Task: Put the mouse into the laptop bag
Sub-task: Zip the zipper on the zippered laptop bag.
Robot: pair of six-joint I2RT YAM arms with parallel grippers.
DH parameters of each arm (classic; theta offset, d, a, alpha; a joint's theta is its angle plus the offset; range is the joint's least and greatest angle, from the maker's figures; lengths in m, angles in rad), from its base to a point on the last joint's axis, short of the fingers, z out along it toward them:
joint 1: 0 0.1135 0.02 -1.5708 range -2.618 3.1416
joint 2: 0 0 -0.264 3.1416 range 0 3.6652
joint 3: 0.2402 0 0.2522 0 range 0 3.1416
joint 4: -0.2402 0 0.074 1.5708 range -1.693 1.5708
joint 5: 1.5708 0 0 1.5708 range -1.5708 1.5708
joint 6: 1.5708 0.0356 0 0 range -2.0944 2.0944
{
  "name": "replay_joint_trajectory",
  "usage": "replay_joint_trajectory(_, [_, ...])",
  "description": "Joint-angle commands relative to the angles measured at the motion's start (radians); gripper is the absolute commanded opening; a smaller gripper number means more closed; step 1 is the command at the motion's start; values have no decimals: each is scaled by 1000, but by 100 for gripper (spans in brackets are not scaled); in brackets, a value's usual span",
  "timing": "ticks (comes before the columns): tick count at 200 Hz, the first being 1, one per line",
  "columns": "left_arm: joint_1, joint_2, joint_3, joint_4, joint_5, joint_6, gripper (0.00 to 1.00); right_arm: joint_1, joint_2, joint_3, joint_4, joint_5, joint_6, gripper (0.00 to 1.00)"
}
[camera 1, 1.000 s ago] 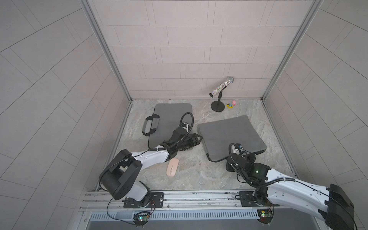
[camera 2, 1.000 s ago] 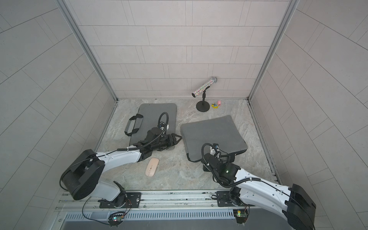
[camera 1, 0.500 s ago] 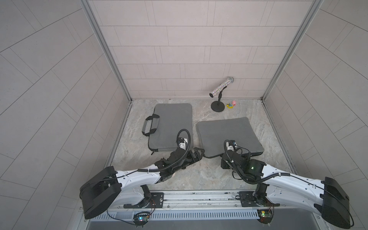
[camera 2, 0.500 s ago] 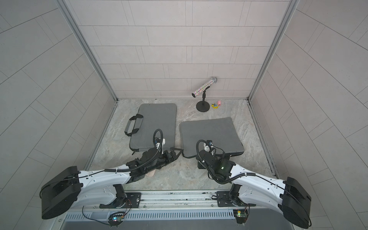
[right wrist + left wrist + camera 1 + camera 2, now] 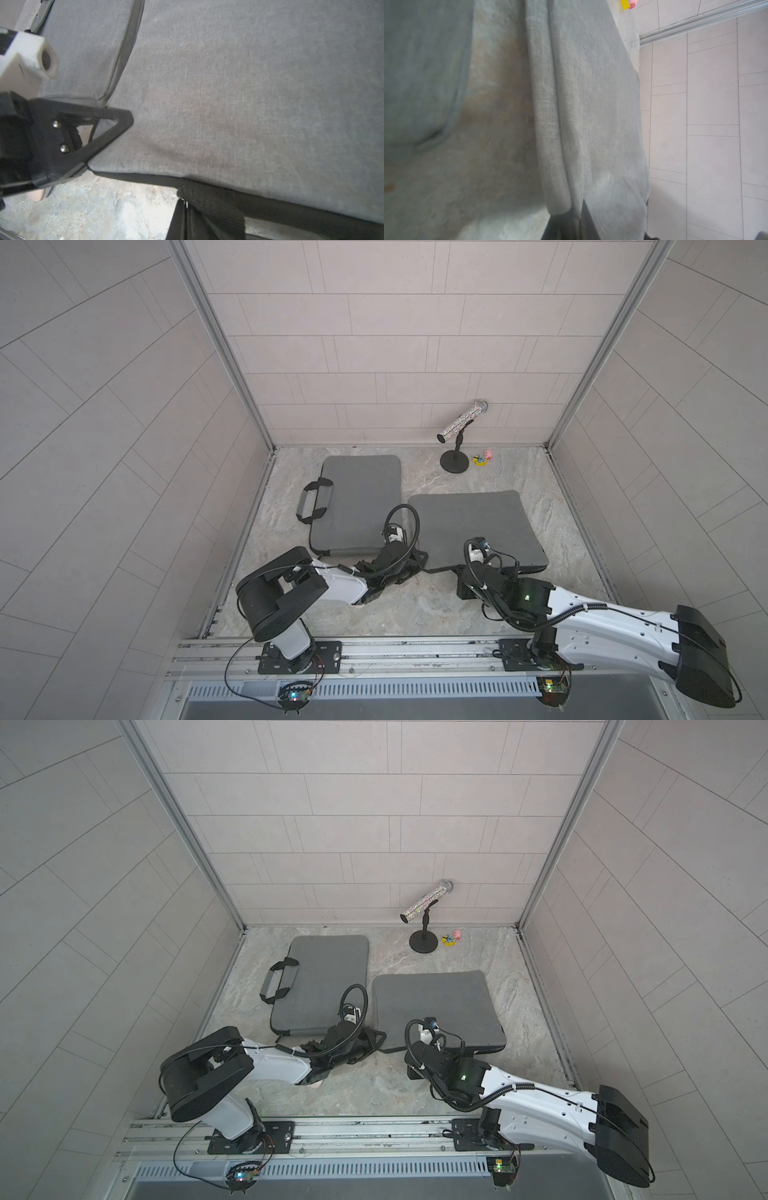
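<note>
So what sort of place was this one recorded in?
Probably a purpose-built robot test cell, not a lived-in room: pale tiled wall panels box in a marble-patterned floor, and the white left arm and right arm are mounted on an aluminium rail along its front edge.

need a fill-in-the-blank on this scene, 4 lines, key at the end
1. The floor holds ___ gray laptop bags: the far bag and the near bag.
2. Carry handles show on the ___ bag.
3. The small toys lie beside the black base of the ___ stand.
4. The mouse is mostly hidden under the ___ arm.

Missing words: two; far; microphone; left
</note>
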Motion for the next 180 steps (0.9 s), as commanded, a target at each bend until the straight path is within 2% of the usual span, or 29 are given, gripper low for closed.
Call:
replay_joint_trajectory(1, [64,-13,29,3,12,35,0,-8,-25,-25,-28,92,47,0])
replay_joint_trajectory(39, [181,-77,58,-128,68,88,0,-40,-102,-41,-216,194,78,0])
replay_joint_trajectory(63, [240,-92,93,-172,133,115,0,-95,-138,-51,-275,190,66,0])
replay_joint_trajectory(93, [280,-99,126,-227,160,146,0,-129,-149,-44,-322,200,53,0])
replay_joint_trajectory(137, [363,-47,201,-291,224,187,0,-129,-244,-34,-421,229,53,0])
replay_joint_trajectory(180, [399,13,328,-424,215,265,0,-129,-297,-35,-495,228,63,0])
